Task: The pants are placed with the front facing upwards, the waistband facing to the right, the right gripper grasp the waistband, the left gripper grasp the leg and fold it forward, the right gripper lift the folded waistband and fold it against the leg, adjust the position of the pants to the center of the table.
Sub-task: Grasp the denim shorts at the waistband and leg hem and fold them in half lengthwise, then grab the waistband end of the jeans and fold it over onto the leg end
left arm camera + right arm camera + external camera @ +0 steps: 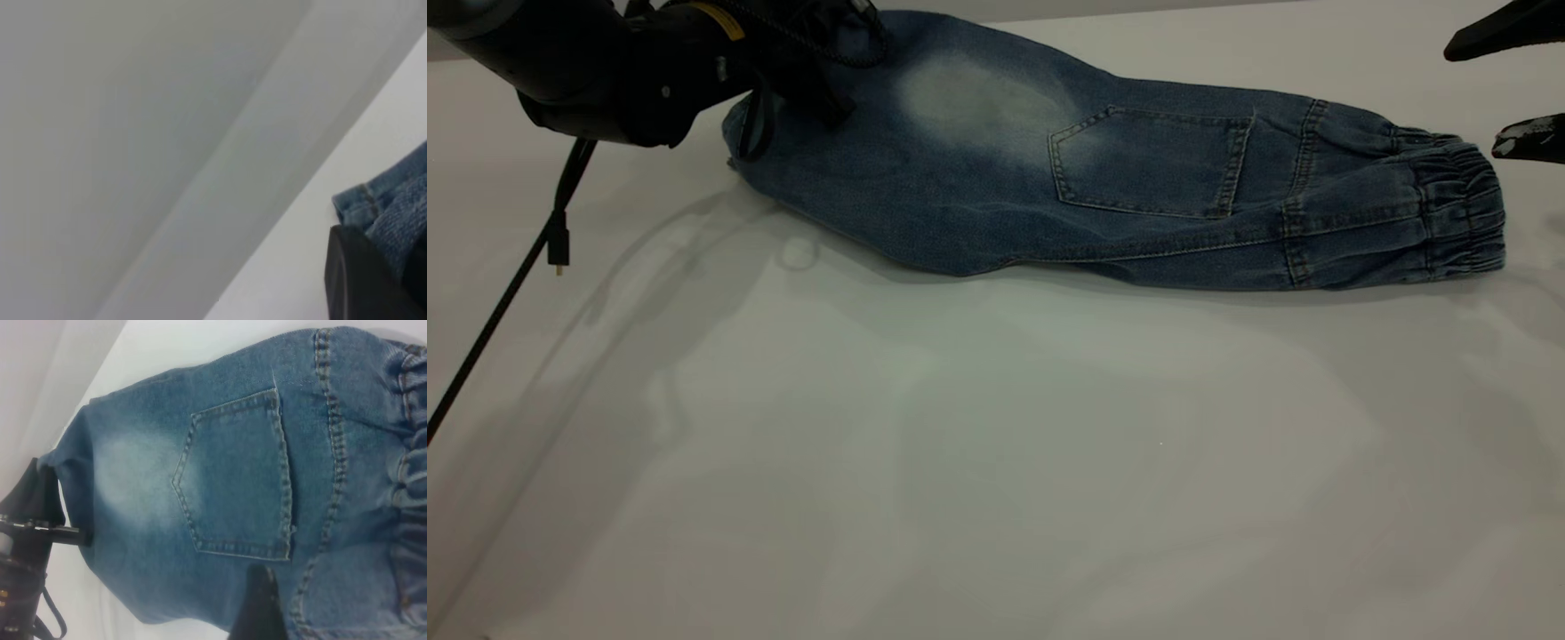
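Pants [1103,187] folded lengthwise at table's [996,462] twelve o'clock, waistband [1458,209] at three; left gripper [809,67] clamped on leg hem, right gripper [1516,84] spread wide just beside waistband; risks: shallow bite missing lower layer, fold sliding apart.

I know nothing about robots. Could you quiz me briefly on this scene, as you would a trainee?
1. True or false: the blue denim pants lie on the white table with a square stitched pocket facing up.
2. The left gripper sits over which end of the pants? A) the elastic end B) the leg end
3. Fill in: beside the gathered waistband, the right gripper has its fingers ___.
Key: 1 true; 2 B; 3 open.
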{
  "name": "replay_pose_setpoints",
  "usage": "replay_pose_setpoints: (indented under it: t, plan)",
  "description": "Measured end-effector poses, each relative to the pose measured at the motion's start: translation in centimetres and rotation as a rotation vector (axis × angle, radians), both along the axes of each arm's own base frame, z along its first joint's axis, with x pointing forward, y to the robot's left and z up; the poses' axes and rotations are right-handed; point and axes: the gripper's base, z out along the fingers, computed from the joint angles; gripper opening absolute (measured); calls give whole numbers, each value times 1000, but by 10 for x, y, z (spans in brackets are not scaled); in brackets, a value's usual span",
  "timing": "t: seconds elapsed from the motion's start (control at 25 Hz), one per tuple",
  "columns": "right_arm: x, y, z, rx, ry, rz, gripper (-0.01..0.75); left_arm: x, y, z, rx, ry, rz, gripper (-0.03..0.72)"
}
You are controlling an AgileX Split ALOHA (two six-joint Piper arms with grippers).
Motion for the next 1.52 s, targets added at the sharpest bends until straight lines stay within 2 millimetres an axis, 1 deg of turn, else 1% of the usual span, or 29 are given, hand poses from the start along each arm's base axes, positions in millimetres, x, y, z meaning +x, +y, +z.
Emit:
replay_pose_setpoints:
  t: [0.16, 0.28, 0.36, 0.44, 0.56, 0.68, 0.76, 0.88, 1.04, 1.24, 1.4, 1.52]
  plan:
    - [0, 0, 0, -2, -2, 2, 493, 1, 0, 3, -26, -30, 7, 201]
    - [0, 0, 0, -2, -2, 2, 493, 2, 3, 5, -53, -42, 42, 290]
    - [0, 0, 0, -2, -2, 2, 493, 3, 5, 6, -75, -55, 75, 334]
    - [0, 0, 0, -3, -2, 3, 493, 3, 7, 7, -89, -54, 98, 359]
    - [0, 0, 0, -3, -2, 3, 493, 3, 6, 6, -87, -52, 89, 370]
    - [0, 0, 0, -2, -5, 5, 493, 3, 6, 6, -127, -42, 95, 370]
    - [0, 1, 1, 5, -8, 8, 493, 2, 6, 4, -164, -6, 109, 370]
    - [0, 2, 2, 18, -14, 13, 495, 0, 4, -1, -214, 86, 122, 370]
    - [0, 4, 4, 42, -29, 26, 495, -6, -11, 4, -278, 214, 77, 370]
    - [0, 3, 3, 29, -33, 31, 496, -18, -28, 4, -279, 423, 34, 370]
    - [0, 3, 3, 20, -36, 35, 496, -26, -30, -2, -259, 567, 65, 370]
    - [0, 3, 3, 20, -36, 35, 496, -29, -28, -4, -266, 621, 93, 370]
